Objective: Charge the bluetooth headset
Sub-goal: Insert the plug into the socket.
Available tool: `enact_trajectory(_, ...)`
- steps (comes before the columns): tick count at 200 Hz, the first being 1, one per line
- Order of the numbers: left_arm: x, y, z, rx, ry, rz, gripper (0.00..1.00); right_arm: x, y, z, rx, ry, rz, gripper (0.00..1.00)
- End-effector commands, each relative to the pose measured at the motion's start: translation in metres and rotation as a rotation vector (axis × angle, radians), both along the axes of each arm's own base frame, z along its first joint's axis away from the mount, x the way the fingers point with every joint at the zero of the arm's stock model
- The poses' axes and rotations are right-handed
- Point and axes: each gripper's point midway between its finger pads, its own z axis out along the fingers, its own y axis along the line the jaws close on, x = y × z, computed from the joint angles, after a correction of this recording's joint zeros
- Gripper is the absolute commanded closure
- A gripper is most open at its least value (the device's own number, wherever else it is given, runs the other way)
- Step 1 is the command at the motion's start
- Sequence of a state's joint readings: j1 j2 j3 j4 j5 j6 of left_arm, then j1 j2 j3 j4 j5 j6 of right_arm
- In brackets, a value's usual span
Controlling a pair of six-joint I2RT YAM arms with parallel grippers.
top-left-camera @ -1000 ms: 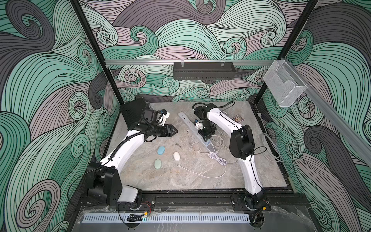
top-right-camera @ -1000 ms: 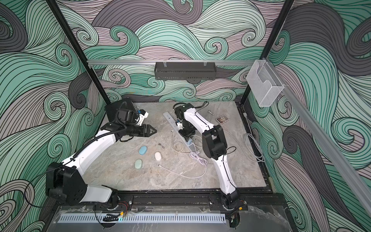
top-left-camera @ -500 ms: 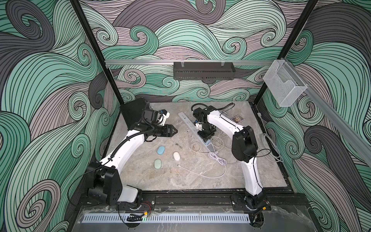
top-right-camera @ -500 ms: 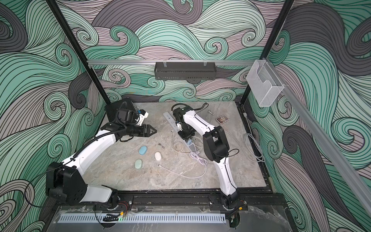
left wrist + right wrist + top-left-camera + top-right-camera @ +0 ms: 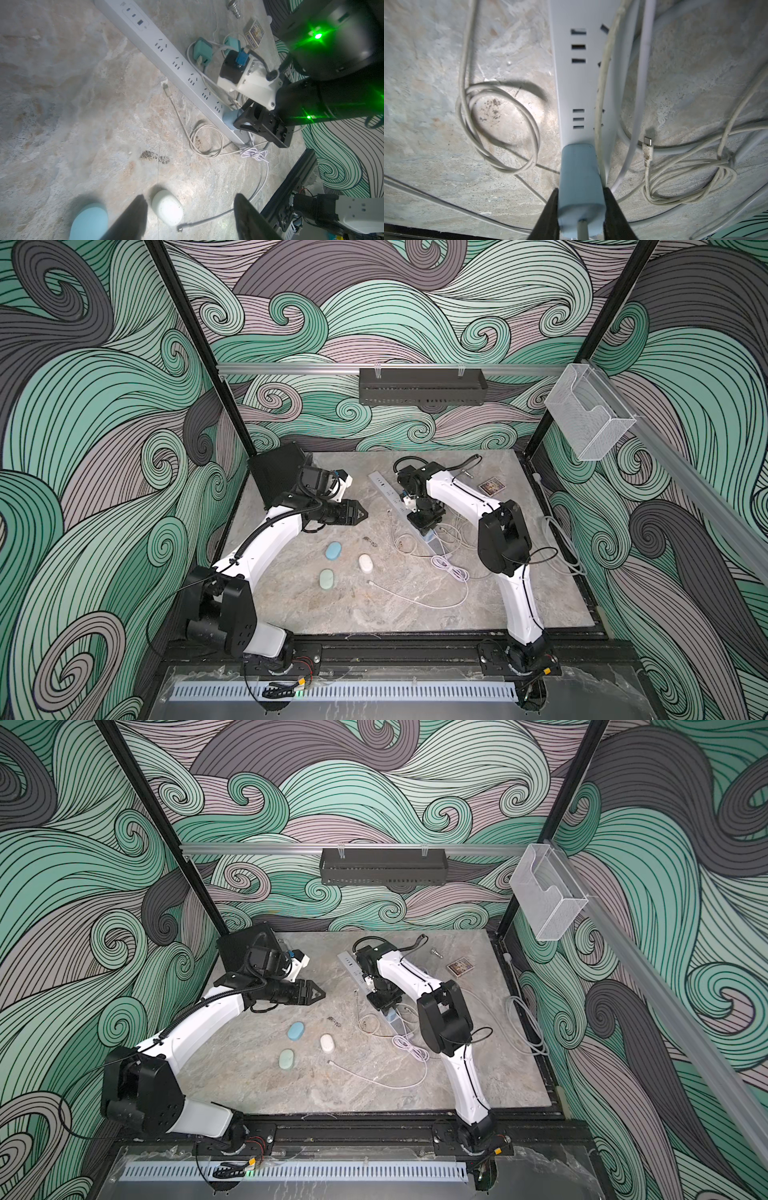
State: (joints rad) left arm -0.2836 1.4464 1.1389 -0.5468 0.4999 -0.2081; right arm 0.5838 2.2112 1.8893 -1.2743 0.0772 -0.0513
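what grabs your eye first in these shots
The right gripper is clamped on a pale blue charger plug at the end of the white power strip, amid tangled white cables. Near the left gripper, open above the table, lie a blue case, a white case and a green case.

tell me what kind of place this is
Probably a robot lab's enclosed test cell, not a home: a left arm and right arm bolted to a black base rail, wave-patterned panels walling in a stone-look tabletop, and a power strip laid out on it.
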Motion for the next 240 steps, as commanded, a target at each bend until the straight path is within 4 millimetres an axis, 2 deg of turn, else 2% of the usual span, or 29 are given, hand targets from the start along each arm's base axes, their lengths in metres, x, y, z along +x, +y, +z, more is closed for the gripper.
enact_trajectory(1,0.002,0.0,0.005,0.013,-0.01,-0.01,0.34,-0.029,-0.015,-0.06,-0.086,0.149,-0.031,1.0)
enact_trajectory(30,0.002,-0.001,0.004,0.006,-0.005,-0.012,0.34,-0.022,-0.009,-0.062,-0.057,0.153,-0.023,1.0)
enact_trajectory(61,0.004,0.0,0.002,0.016,-0.006,-0.012,0.34,0.001,0.012,-0.027,0.054,0.08,-0.043,1.0)
enact_trajectory(76,0.005,0.001,0.003,0.022,-0.013,-0.011,0.34,0.01,0.022,-0.005,0.099,0.046,-0.044,0.95)
enact_trajectory(106,0.006,0.004,0.005,0.036,-0.029,-0.002,0.34,0.018,0.037,0.031,0.158,-0.004,-0.034,0.79)
enact_trajectory(136,0.006,0.006,0.007,0.048,-0.041,0.01,0.34,0.01,0.048,0.065,0.216,-0.016,-0.001,0.56)
enact_trajectory(161,0.006,0.01,0.009,0.062,-0.054,0.02,0.34,0.003,0.046,0.094,0.261,-0.059,0.002,0.41)
enact_trajectory(190,0.007,0.011,0.009,0.068,-0.057,0.023,0.33,0.007,0.038,0.119,0.278,-0.132,0.008,0.39)
enact_trajectory(218,0.007,0.008,0.01,0.059,-0.062,0.015,0.33,0.032,0.018,0.123,0.296,-0.177,-0.042,0.4)
enact_trajectory(240,0.008,0.004,0.009,0.052,-0.064,0.008,0.33,0.062,0.003,0.113,0.305,-0.214,-0.157,0.41)
